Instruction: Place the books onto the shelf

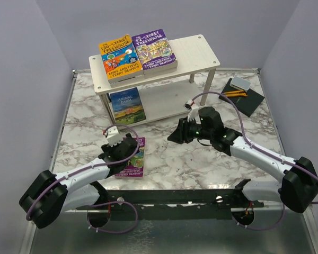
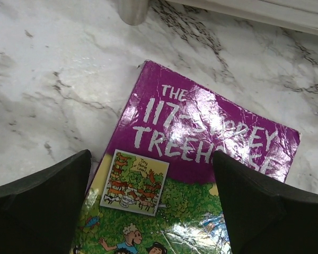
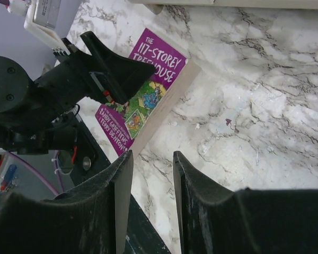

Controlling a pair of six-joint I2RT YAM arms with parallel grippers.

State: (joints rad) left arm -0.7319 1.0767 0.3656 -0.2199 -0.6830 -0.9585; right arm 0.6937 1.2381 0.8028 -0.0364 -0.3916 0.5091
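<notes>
A marble table [image 1: 201,159] is seen, with the shelf [image 1: 193,50] set at its far side. On the top board two books are laid flat side by side: an orange one [image 1: 116,57] lettered "The 130-Storey Treehouse, Andy Griffiths, Terry Denton", and to its right a purple one [image 1: 154,48] lettered "The 52-Storey Treehouse", each with thick page edges beneath it. On the lower board, at its left end, a blue "Animal Farm" [image 1: 126,105] is laid. A fourth book [image 2: 201,132], purple and green and titled "The 117-Storey Treehouse", is left on the table in front of the shelf; the left gripper [image 2: 151,201] is held over it with jaws spread wide, and contact cannot be judged. The right gripper [image 3: 152,159] is held over bare marble, jaws narrowly parted, nothing between them. At the far right a black pad [image 1: 252,100] is laid, with pencils [image 1: 234,93] and an eraser [image 1: 240,83] on it.
</notes>
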